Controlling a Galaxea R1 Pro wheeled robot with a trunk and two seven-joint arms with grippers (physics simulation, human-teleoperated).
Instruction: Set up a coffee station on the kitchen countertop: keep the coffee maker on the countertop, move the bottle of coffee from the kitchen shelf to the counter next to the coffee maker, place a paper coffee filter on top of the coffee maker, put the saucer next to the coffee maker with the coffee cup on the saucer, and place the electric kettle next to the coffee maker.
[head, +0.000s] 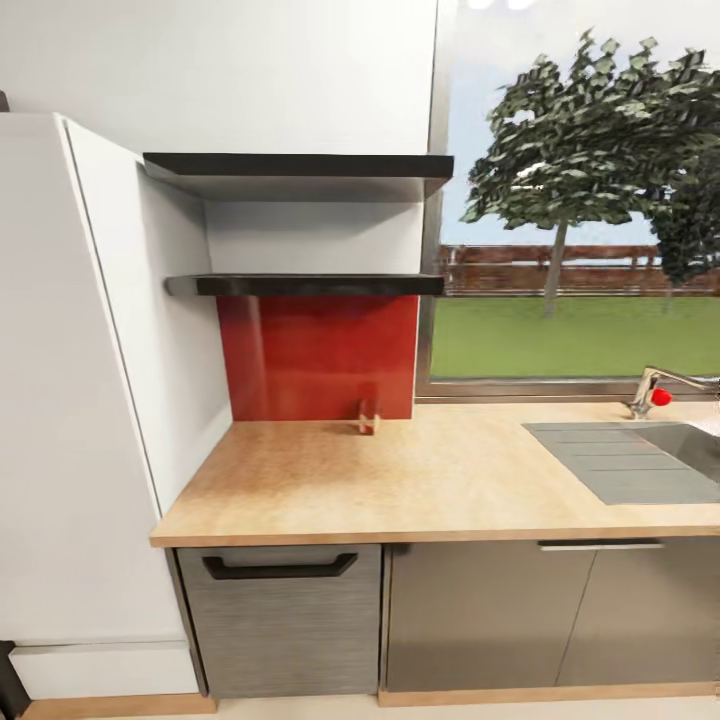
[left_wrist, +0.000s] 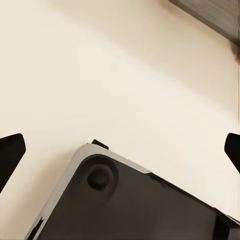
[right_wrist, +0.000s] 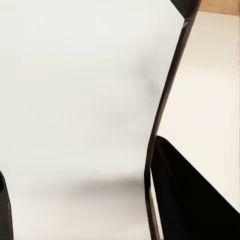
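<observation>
Wood-grain countertop (head: 330, 480) with inset grey steel sink (head: 640, 460); small bottle (head: 368, 415) stands at the glossy red backsplash (head: 320, 355), under two dark shelves (head: 300, 285). Left gripper (left_wrist: 120, 150) jaws spread wide over pale floor, nothing between. Right gripper's state cannot be told.

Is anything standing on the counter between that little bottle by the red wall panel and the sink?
Nothing visible does. The small bottle stands on the countertop right in front of the red panel, and no object shows on the stretch of wood from it to the sink.
</observation>
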